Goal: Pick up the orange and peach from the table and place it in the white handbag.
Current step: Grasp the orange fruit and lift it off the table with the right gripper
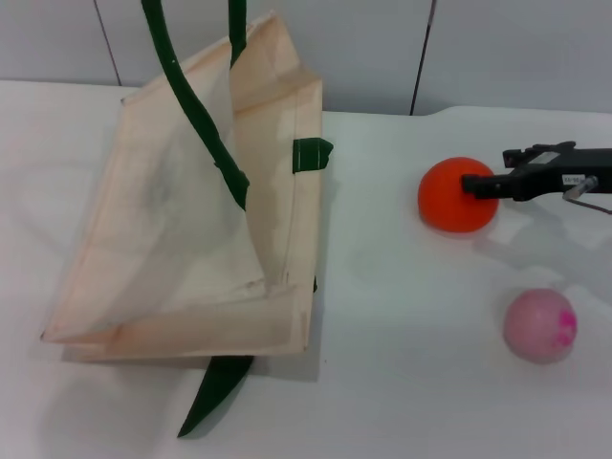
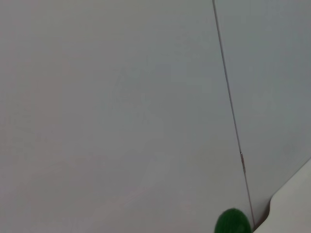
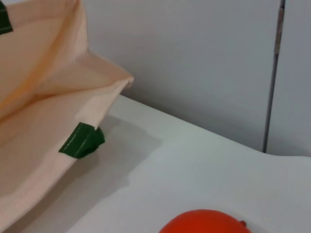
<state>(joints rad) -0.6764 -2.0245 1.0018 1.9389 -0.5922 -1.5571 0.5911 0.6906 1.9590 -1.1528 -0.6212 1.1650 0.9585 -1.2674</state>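
The orange (image 1: pixel 454 196) rests on the white table at the right; its top also shows in the right wrist view (image 3: pixel 204 222). My right gripper (image 1: pixel 486 172) reaches in from the right edge and sits against the orange's right side. The peach (image 1: pixel 540 325), pale pink with a magenta patch, lies nearer to me, apart from the gripper. The white handbag (image 1: pixel 191 239) stands open at the left, and its mouth shows in the right wrist view (image 3: pixel 43 121). Its green handles (image 1: pixel 191 105) rise past the top edge. My left gripper is out of view.
A green strap tab (image 1: pixel 311 153) sticks out of the bag's right side, and a green strap end (image 1: pixel 215 392) lies on the table (image 1: pixel 382 363) below it. The left wrist view shows only the grey wall, a bit of green handle (image 2: pixel 233 222) and a corner of the white table.
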